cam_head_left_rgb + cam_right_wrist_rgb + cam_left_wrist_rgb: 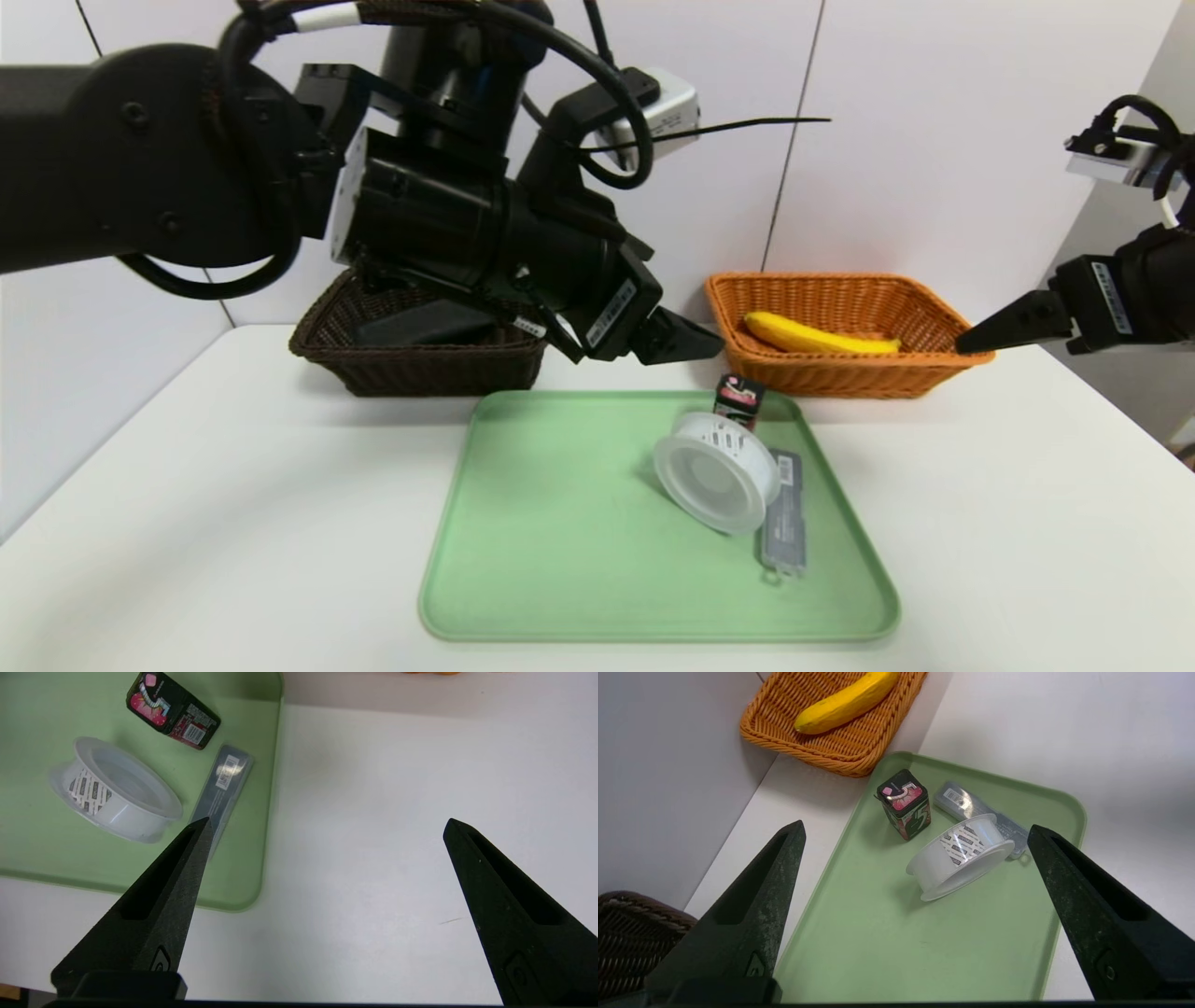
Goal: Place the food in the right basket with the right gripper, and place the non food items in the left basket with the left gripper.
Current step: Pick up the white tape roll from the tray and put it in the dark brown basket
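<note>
A yellow banana [820, 336] [845, 702] lies in the orange right basket [934, 308] [852, 746]. On the green tray [560, 523] [878, 933] [37, 854] lie a white tape spool [717, 471] [962, 856] [114, 795], a small dark gum box [738, 399] [905, 804] [173, 710] and a flat grey pack [784, 523] [971, 807] [223, 788]. My left gripper [686, 338] [915, 830] hangs open and empty above the tray's far edge, between the baskets. My right gripper [990, 331] [327, 823] is open and empty over bare table right of the tray. The dark brown left basket [420, 359] [626, 938] holds a dark item, partly hidden by the left arm.
The white table [187, 523] [397, 788] runs round the tray, with a pale wall [934, 140] close behind the baskets. My bulky left arm [280, 177] spans the upper left of the head view.
</note>
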You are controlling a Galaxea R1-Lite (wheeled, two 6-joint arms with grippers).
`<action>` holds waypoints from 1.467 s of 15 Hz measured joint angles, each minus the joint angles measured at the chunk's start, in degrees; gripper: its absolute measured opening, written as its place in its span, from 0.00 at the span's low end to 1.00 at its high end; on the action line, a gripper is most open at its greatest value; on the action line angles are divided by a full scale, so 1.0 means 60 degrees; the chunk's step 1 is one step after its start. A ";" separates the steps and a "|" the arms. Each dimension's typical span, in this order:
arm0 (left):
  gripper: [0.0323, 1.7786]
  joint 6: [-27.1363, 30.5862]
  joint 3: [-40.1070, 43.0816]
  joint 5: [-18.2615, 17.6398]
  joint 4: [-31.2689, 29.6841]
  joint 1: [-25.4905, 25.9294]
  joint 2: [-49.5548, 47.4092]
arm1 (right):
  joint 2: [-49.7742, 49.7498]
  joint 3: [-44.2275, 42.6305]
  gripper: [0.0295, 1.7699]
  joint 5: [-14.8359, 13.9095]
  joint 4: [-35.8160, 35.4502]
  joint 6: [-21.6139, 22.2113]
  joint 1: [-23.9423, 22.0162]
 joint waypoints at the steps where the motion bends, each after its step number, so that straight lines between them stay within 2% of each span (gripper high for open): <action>1: 0.95 0.0366 -0.0307 -0.0006 0.0266 -0.0065 0.0272 | -0.0053 0.0093 0.96 0.0203 0.0000 -0.0018 -0.0142; 5: 0.95 0.1589 -0.1461 -0.0065 0.1455 -0.0276 0.1272 | -0.0161 0.0496 0.96 0.0441 -0.0004 -0.0114 -0.0727; 8: 0.95 0.2397 -0.1654 -0.0130 0.2209 -0.0414 0.1632 | -0.0205 0.0776 0.96 0.0571 -0.0018 -0.0169 -0.0902; 13: 0.95 0.3891 -0.1686 -0.0043 0.2806 -0.0699 0.2091 | -0.0242 0.1168 0.96 0.1172 -0.0037 -0.0201 -0.1176; 22: 0.95 0.4712 -0.1701 -0.0028 0.2678 -0.0776 0.2674 | -0.0293 0.1847 0.96 0.1231 -0.0390 -0.0205 -0.1241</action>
